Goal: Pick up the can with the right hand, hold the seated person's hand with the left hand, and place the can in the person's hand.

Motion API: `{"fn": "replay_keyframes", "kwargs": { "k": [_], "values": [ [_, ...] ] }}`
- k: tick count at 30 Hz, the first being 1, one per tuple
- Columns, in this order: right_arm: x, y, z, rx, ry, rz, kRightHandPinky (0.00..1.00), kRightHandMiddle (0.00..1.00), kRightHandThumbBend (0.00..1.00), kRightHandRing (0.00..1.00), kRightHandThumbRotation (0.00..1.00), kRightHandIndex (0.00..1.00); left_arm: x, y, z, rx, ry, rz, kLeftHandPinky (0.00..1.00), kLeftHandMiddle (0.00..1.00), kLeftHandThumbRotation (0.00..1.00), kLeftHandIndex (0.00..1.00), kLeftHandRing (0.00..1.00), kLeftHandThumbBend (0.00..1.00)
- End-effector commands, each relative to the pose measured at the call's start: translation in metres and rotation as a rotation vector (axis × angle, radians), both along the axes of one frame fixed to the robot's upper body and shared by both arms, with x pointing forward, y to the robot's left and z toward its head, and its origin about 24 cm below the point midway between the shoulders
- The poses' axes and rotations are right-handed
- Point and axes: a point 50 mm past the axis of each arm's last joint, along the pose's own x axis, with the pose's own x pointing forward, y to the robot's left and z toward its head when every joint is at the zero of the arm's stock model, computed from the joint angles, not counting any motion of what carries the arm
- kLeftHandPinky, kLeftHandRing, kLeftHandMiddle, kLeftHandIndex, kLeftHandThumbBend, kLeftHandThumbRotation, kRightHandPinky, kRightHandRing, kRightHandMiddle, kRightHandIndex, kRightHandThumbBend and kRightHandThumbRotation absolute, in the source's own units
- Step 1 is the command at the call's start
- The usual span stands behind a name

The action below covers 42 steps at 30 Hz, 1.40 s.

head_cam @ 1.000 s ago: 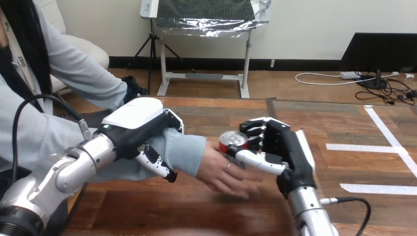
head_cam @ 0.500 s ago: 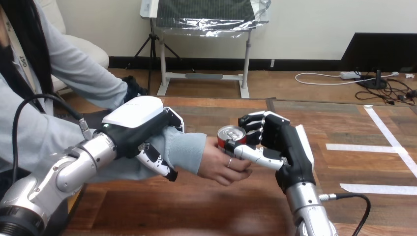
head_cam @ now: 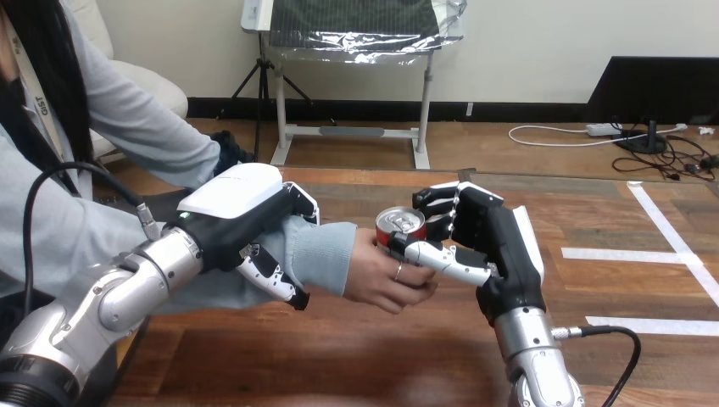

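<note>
Handover's last step, I'd judge: the left robot hand (head_cam: 242, 212) curls round the person's forearm (head_cam: 326, 253); the right robot hand (head_cam: 479, 242) grips the can (head_cam: 401, 227), upright above the table (head_cam: 339, 356), with the person's hand (head_cam: 383, 278) closed round its base. Next that hand should loosen gently and withdraw without tipping it.

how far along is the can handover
Done: the right robot hand grips the can, and the left robot hand is curled round the person's wrist. In hand: the can sits in the person's hand, whose fingers wrap its base, so both hands are on it. Left: the right robot hand letting go so that the person holds it alone.
</note>
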Motion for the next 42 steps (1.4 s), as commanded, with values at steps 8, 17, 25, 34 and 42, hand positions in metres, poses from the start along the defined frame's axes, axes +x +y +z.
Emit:
{"fn": "replay_keyframes", "kwargs": {
  "k": [8, 17, 25, 34, 42],
  "values": [
    [0.016, 0.017, 0.034, 0.017, -0.14, 0.043, 0.34, 0.46, 0.8, 0.39, 0.0, 0.51, 0.008, -0.02, 0.022, -0.108, -0.092, -0.049, 0.23, 0.36, 0.0, 0.39, 0.29, 0.89],
    [0.017, 0.015, 0.034, 0.023, -0.136, 0.041, 0.34, 0.46, 0.79, 0.39, 0.0, 0.51, 0.007, -0.019, 0.022, -0.112, -0.096, -0.051, 0.23, 0.36, 0.0, 0.39, 0.29, 0.9],
    [0.018, 0.012, 0.034, 0.0, -0.132, 0.034, 0.35, 0.47, 0.79, 0.4, 0.0, 0.52, 0.007, -0.018, 0.021, -0.109, -0.097, -0.044, 0.24, 0.38, 0.0, 0.4, 0.3, 0.9],
    [0.02, 0.009, 0.033, -0.068, -0.111, 0.031, 0.48, 0.62, 0.84, 0.55, 0.03, 0.64, 0.007, -0.016, 0.019, -0.093, -0.1, -0.023, 0.37, 0.48, 0.04, 0.5, 0.43, 0.94],
    [0.021, 0.007, 0.032, -0.076, -0.088, 0.038, 0.68, 0.76, 0.91, 0.74, 0.17, 0.77, 0.008, -0.012, 0.013, -0.068, -0.095, -0.004, 0.53, 0.63, 0.2, 0.66, 0.59, 0.99]
  ]
}}
